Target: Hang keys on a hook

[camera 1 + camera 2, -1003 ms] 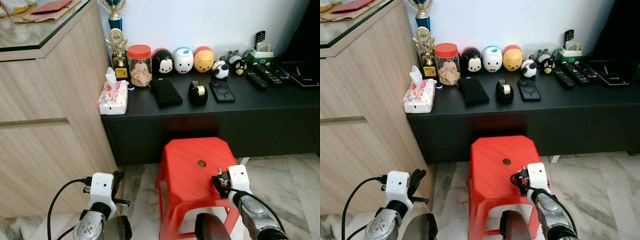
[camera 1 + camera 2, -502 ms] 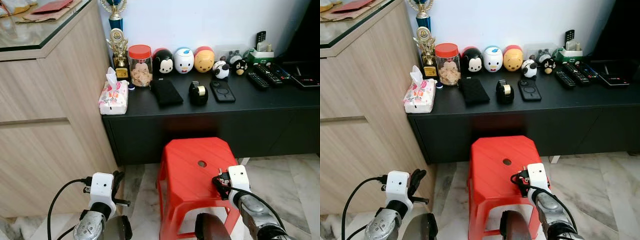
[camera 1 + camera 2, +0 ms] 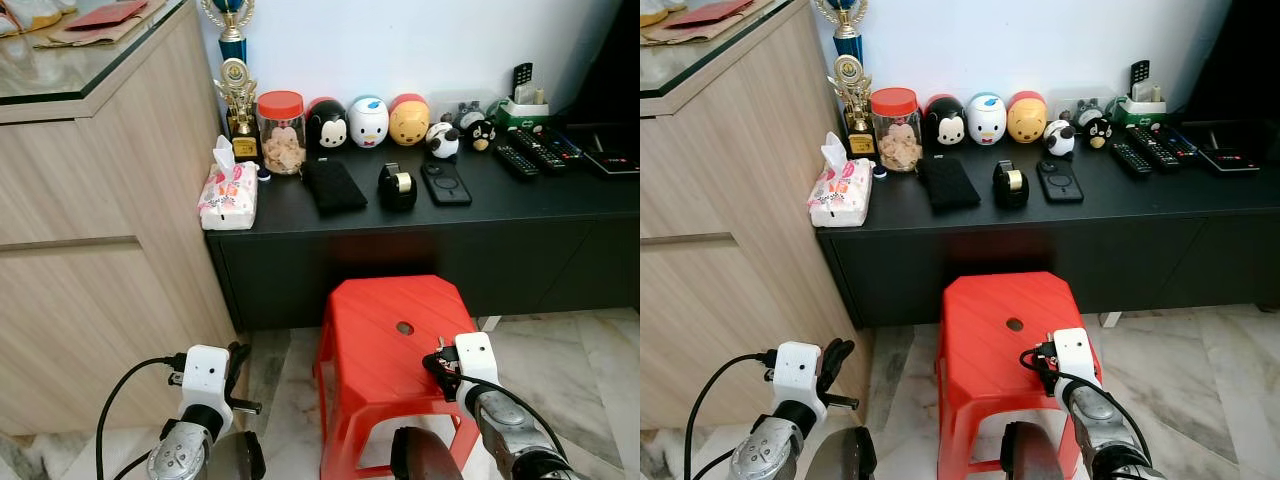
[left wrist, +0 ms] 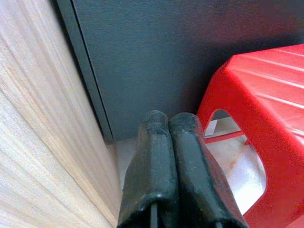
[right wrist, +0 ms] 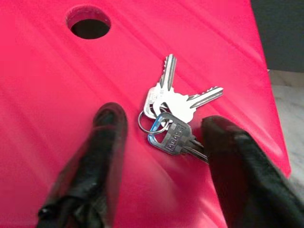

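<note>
Meanwhile the right end effector, still open, straddles the keys on the unmoved stool.

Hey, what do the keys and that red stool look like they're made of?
The keys look like metal: two bare silvery ones with a bright shine, and one with a dark, seemingly plastic-covered head on a thin wire ring. The red stool looks like glossy moulded plastic, with ridged top and soft highlights.

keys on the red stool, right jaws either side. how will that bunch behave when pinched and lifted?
Likely floppy: the keys share one thin ring, so whichever isn't pinched should swing. Probably slippery too, flat bare metal lying on the smooth red stool, so they may skid before lifting. Light and not fragile. The right gripper is open astride them.
</note>
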{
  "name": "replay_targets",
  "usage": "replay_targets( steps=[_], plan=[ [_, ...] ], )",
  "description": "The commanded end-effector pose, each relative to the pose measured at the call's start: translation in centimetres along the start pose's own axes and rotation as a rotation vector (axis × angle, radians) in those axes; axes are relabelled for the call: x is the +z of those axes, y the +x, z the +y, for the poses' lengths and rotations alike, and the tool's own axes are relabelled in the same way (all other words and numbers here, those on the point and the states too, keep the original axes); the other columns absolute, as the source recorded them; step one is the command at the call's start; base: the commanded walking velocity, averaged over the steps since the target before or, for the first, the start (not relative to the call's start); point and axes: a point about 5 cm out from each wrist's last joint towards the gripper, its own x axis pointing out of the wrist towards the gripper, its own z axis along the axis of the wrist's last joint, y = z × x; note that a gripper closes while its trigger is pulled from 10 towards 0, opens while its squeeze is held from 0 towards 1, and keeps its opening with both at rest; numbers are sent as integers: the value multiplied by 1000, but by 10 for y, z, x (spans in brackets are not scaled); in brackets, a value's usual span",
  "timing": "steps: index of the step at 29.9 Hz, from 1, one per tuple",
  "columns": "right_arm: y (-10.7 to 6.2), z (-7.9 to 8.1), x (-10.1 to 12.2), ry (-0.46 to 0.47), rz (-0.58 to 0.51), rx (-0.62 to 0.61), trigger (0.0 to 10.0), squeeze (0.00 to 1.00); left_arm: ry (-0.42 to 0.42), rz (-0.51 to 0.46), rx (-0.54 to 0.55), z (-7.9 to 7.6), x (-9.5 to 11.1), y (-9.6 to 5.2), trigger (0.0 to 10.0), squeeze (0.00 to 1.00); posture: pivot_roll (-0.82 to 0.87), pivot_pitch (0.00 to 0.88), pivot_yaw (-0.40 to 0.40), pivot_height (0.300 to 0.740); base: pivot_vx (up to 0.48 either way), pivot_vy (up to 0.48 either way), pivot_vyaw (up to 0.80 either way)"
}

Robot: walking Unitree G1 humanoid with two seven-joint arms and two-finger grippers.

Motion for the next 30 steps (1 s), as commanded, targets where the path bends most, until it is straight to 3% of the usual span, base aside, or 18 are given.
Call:
replay_targets(
  steps=[1, 19, 23, 25, 30],
  plan=[
    [-2, -2, -13, 5, 57, -17, 0, 0, 10, 7, -7, 0, -1, 0, 10000, 0, 6, 0, -1, 570, 0, 0, 0],
    [-3, 0, -13, 24, 47, -33, 0, 0, 20, 9, -11, 0, -1, 0, 10000, 0, 9, 0, -4, 570, 0, 0, 0],
    [-1, -3, 4, 64, -73, -56, 0, 0, 22, 11, -11, 0, -2, 0, 10000, 0, 8, 0, -4, 570, 0, 0, 0],
    [-1, -2, 19, 134, -175, -51, 0, 0, 23, 14, -11, 0, -3, 0, 10000, 0, 6, 0, -5, 570, 0, 0, 0],
    [-1, 2, 35, 172, -277, -23, 0, 0, 23, 16, -11, -1, -4, -1, 10000, 0, 5, 0, -6, 570, 0, 0, 0]
  ],
)
